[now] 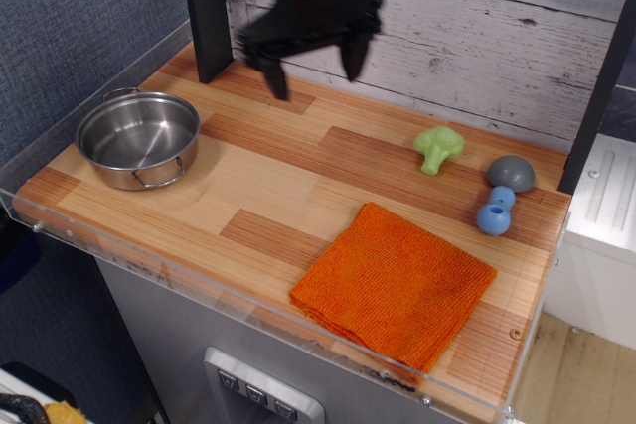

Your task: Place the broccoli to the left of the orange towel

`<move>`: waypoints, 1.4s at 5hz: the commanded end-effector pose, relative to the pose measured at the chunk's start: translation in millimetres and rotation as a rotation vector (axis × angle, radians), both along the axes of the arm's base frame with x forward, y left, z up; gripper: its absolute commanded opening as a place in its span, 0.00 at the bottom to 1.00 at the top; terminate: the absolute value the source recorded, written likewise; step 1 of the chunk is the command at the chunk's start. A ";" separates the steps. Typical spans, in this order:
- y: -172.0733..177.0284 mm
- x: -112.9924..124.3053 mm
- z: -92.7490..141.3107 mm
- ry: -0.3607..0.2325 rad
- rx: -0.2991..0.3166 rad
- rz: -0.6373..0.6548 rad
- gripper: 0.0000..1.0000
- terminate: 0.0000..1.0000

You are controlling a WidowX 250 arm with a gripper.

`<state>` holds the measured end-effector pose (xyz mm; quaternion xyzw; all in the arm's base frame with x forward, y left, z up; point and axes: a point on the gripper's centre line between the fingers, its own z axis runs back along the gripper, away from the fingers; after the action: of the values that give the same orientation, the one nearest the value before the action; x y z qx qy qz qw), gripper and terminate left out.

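Note:
The light-green toy broccoli lies on the wooden counter at the back right, beyond the orange towel. The towel lies flat near the front edge, right of the middle. My black gripper hangs in the air over the back middle of the counter, blurred by motion, well left of the broccoli. Its two fingers are spread wide with nothing between them.
A steel pot stands at the left end. A blue dumbbell-shaped toy and a grey dome lie at the right, next to the broccoli. A black post stands at the back left. A clear rim runs along the front edge.

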<state>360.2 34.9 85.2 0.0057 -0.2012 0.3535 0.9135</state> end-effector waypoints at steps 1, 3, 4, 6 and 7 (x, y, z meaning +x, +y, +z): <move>-60.7 18.9 -17.1 -0.004 -0.069 -0.164 1.00 0.00; -88.2 39.1 -29.5 -0.010 -0.089 -0.237 1.00 0.00; -91.8 42.5 -35.0 0.000 -0.088 -0.240 1.00 0.00; -89.4 35.5 -54.6 0.045 -0.072 -0.232 0.00 0.00; -87.5 31.9 -57.1 0.053 -0.067 -0.226 0.00 0.00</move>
<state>398.9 -45.3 14.7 -0.0330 -0.1496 0.2594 0.9535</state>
